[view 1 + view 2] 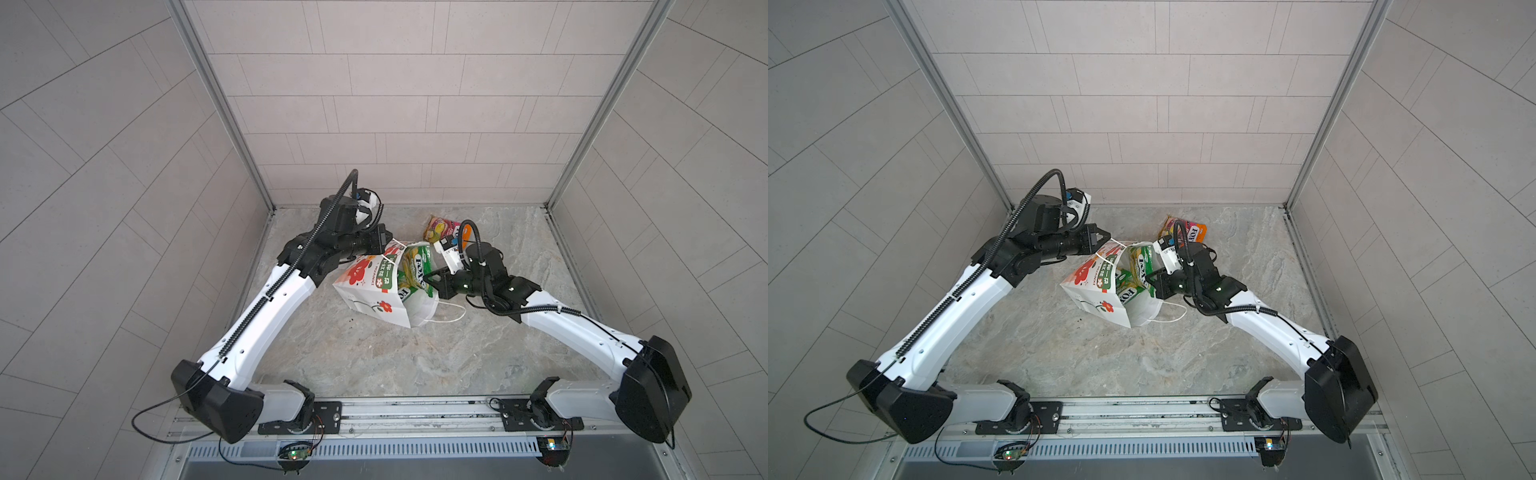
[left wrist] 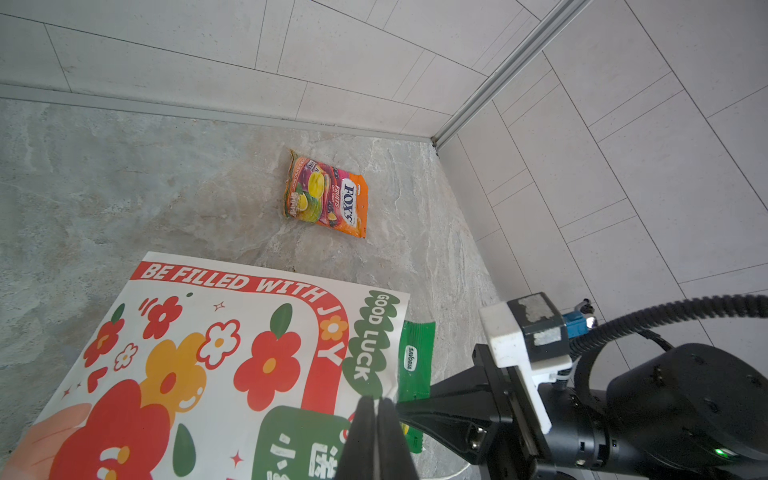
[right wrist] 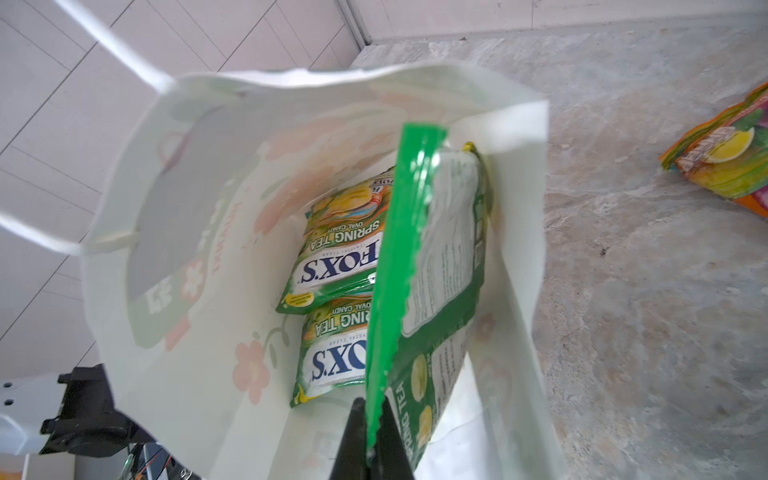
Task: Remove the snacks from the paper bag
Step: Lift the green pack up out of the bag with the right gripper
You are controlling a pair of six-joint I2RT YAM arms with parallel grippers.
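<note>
The white paper bag (image 1: 365, 291) (image 1: 1088, 291) with red flowers leans at mid-table, its mouth turned to the right arm. My left gripper (image 1: 388, 241) (image 2: 376, 401) is shut on one of the bag's white cord handles. At the mouth, my right gripper (image 1: 430, 279) (image 3: 376, 401) is shut on the sealed green edge of a green-and-yellow snack packet (image 3: 440, 249) (image 1: 415, 266), which stands partly inside the bag. Two more green packets (image 3: 336, 249) (image 3: 332, 353) lie deeper inside. An orange packet (image 1: 440, 228) (image 2: 328, 195) rests on the table behind the bag.
Tiled walls close the table at the back and both sides, with a metal corner post (image 2: 498, 75) near the orange packet. A white cord handle (image 1: 449, 316) trails on the marble top (image 1: 374, 365) beside the bag. The arms' base rail (image 1: 415, 415) runs along the front.
</note>
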